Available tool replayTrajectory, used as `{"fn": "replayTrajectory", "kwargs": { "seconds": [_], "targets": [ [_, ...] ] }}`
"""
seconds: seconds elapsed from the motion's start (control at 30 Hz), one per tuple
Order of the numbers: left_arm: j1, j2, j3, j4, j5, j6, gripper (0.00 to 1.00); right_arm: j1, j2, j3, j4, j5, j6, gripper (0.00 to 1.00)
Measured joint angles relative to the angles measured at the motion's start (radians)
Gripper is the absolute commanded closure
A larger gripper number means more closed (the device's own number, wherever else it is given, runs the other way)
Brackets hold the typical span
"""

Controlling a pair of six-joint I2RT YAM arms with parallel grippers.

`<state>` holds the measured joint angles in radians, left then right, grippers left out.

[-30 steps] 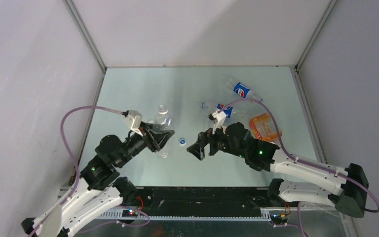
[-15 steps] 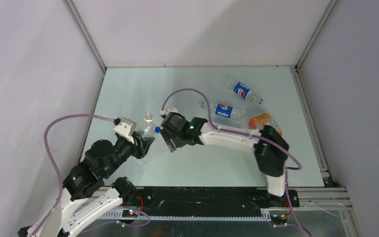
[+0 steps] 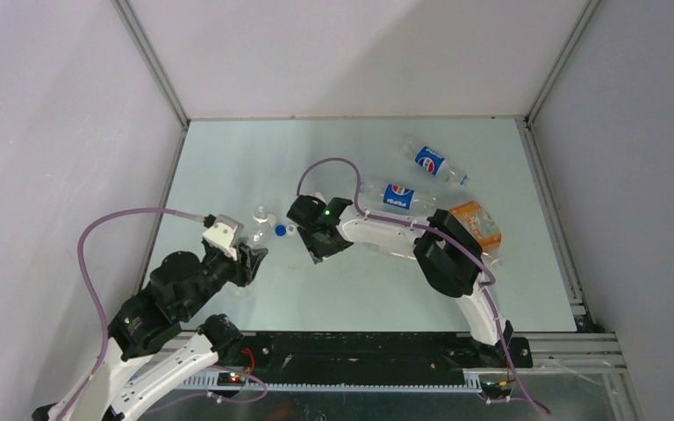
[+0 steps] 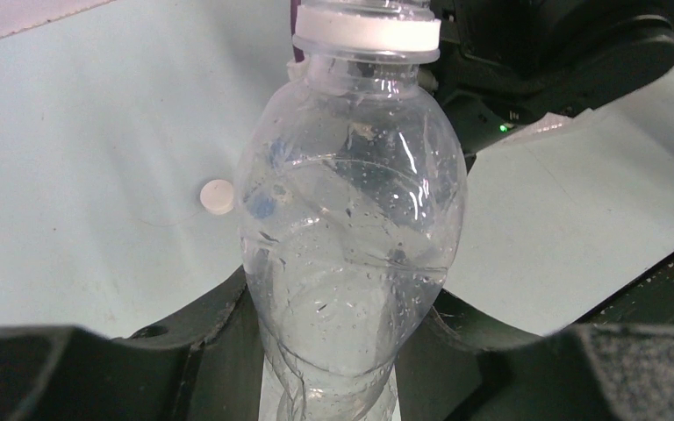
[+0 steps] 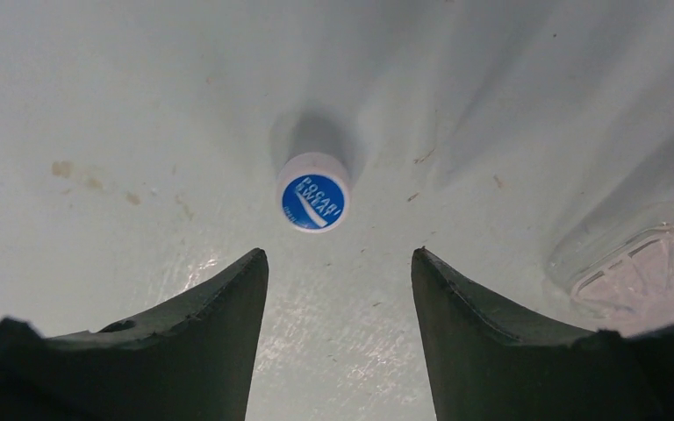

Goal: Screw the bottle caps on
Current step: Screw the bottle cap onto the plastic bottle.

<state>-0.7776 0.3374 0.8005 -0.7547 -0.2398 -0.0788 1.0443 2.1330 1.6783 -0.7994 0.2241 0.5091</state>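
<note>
My left gripper [image 3: 253, 256] is shut on a clear unlabelled bottle [image 3: 261, 231], which stands upright between its fingers. In the left wrist view the bottle [image 4: 351, 237] fills the middle, with a white neck ring [image 4: 367, 35] at the top. A blue-topped cap [image 3: 291, 231] lies on the table just right of the bottle. My right gripper [image 3: 304, 237] is open and empty right beside the cap. In the right wrist view the cap [image 5: 314, 202] lies just beyond the tips of my right gripper [image 5: 340, 259]. A white cap [image 4: 218, 197] lies on the table right of the bottle.
Two Pepsi-labelled bottles [image 3: 430, 160] [image 3: 397, 196] and an orange-labelled bottle [image 3: 474, 224] lie at the back right, beside the right arm's forearm. A clear bottle base [image 5: 641, 263] shows at the right of the right wrist view. White walls close in the table on three sides.
My right arm has come down towards the table, next to the held bottle. My left gripper has drawn the bottle towards me and left. The blue cap now lies further left.
</note>
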Motion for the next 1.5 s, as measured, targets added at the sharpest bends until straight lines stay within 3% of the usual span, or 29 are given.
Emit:
{"fn": "replayTrajectory", "kwargs": {
  "seconds": [0.07,0.53,0.77,0.9,0.97,1.17,1.5],
  "targets": [
    [0.0,0.0,0.0,0.0,-0.005,0.005,0.7,-0.016,0.003,0.0,0.005,-0.011,0.002,0.37],
    [0.0,0.024,0.0,-0.014,-0.019,0.011,0.7,-0.038,0.085,0.048,0.058,-0.066,0.001,0.49],
    [0.0,0.058,0.0,-0.019,-0.006,0.026,0.74,-0.042,0.093,0.056,0.061,-0.064,-0.01,0.78],
    [0.0,0.081,0.0,-0.018,0.014,0.035,0.77,-0.042,0.061,0.005,0.097,-0.063,-0.024,0.9],
    [0.0,0.102,0.001,-0.018,0.027,0.04,0.83,-0.042,0.008,-0.078,0.135,-0.069,-0.034,0.92],
    [0.0,0.177,0.001,0.008,0.107,0.089,0.86,-0.057,-0.315,-0.34,0.176,-0.127,-0.106,0.97],
    [0.001,0.335,0.001,0.141,0.345,0.217,0.86,-0.159,-0.827,-0.466,0.227,-0.413,-0.312,0.99]
  ]
}}
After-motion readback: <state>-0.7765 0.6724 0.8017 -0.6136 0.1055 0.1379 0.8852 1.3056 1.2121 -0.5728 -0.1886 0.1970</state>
